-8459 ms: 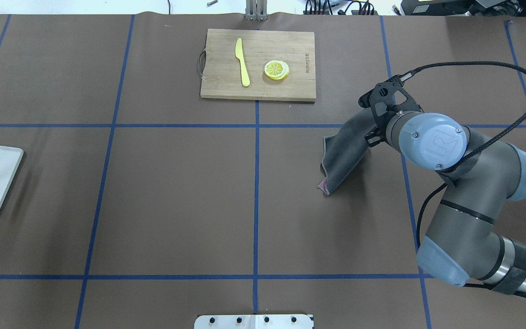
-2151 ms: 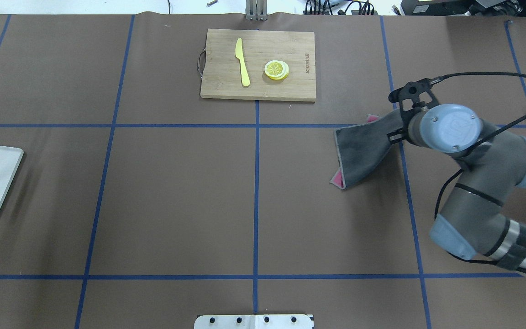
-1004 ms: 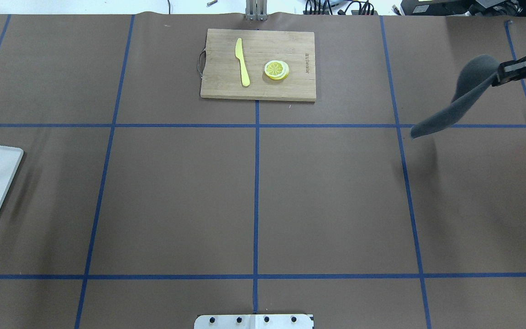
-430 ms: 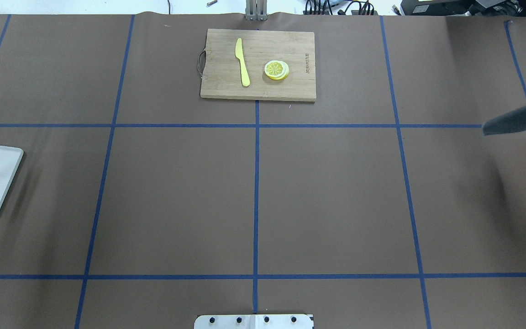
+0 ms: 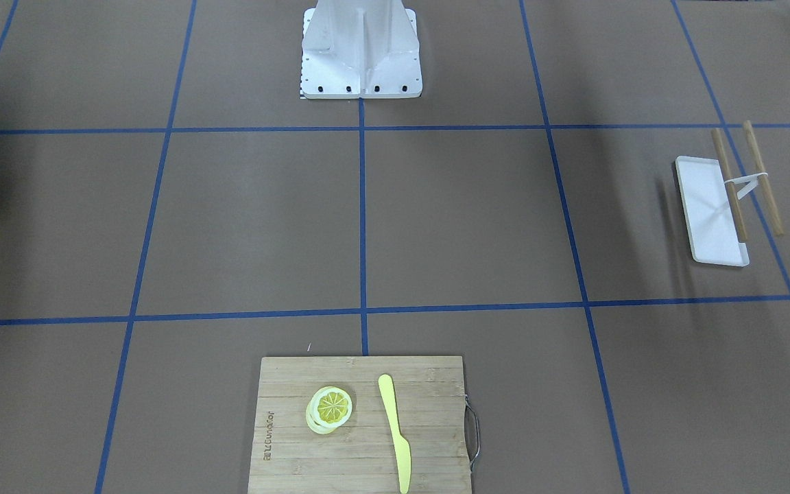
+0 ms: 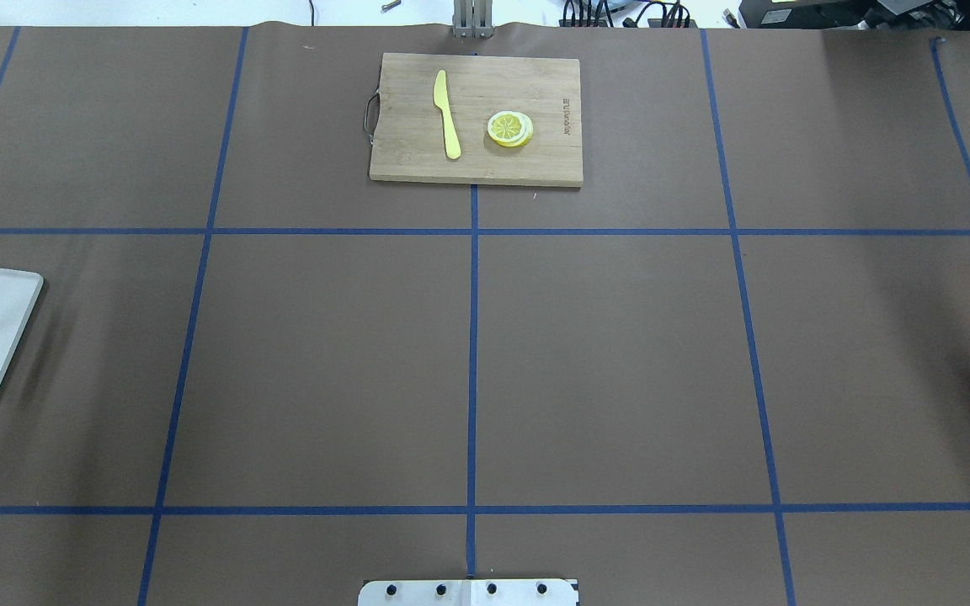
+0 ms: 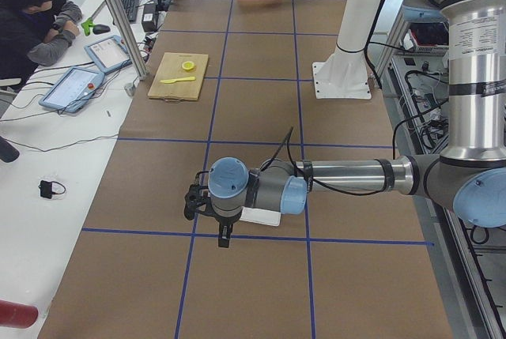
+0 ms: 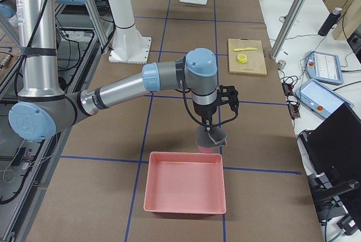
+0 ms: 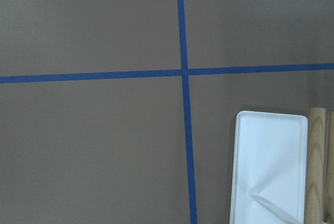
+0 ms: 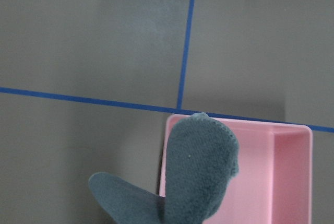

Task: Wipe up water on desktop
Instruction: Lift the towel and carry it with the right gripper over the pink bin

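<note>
On the worktop no water is seen; the grey cloth is hung at the pink bin edge, probably for dropping. The right fingers are closed on the cloth.

I read this as a robotics lab: desktop gridded in blue tape, operator at 10 o'clock beside 2 control tablets, aluminium framing.
</note>
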`<action>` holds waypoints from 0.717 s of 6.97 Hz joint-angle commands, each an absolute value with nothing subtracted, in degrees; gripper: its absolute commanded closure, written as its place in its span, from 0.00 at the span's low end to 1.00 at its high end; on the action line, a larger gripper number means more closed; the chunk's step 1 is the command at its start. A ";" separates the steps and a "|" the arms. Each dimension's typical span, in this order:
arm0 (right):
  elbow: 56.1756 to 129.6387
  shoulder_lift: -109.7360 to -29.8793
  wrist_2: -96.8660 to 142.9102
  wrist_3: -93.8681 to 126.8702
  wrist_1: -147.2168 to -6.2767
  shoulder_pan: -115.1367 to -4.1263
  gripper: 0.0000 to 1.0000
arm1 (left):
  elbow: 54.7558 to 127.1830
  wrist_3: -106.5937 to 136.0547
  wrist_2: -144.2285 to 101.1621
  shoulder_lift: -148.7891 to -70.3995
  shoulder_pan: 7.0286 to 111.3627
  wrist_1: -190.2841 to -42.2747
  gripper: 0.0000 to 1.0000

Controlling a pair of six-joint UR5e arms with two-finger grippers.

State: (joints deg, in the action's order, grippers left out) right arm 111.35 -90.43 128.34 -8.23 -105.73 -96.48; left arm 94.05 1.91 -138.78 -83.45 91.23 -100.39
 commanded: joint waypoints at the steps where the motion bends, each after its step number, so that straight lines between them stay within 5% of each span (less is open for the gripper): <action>1: 106.64 -90.87 126.21 -17.71 -109.07 -100.36 1.00 | 93.96 1.85 -138.34 -83.58 91.23 -100.46 0.01; 5: 94.69 -94.73 127.61 -17.15 -94.81 -100.11 1.00 | 94.22 1.84 -137.90 -83.50 91.23 -100.55 0.01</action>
State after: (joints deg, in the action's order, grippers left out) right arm 98.51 -93.17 126.73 -17.86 -101.36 -100.30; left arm 94.12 1.78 -137.91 -83.57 91.23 -100.54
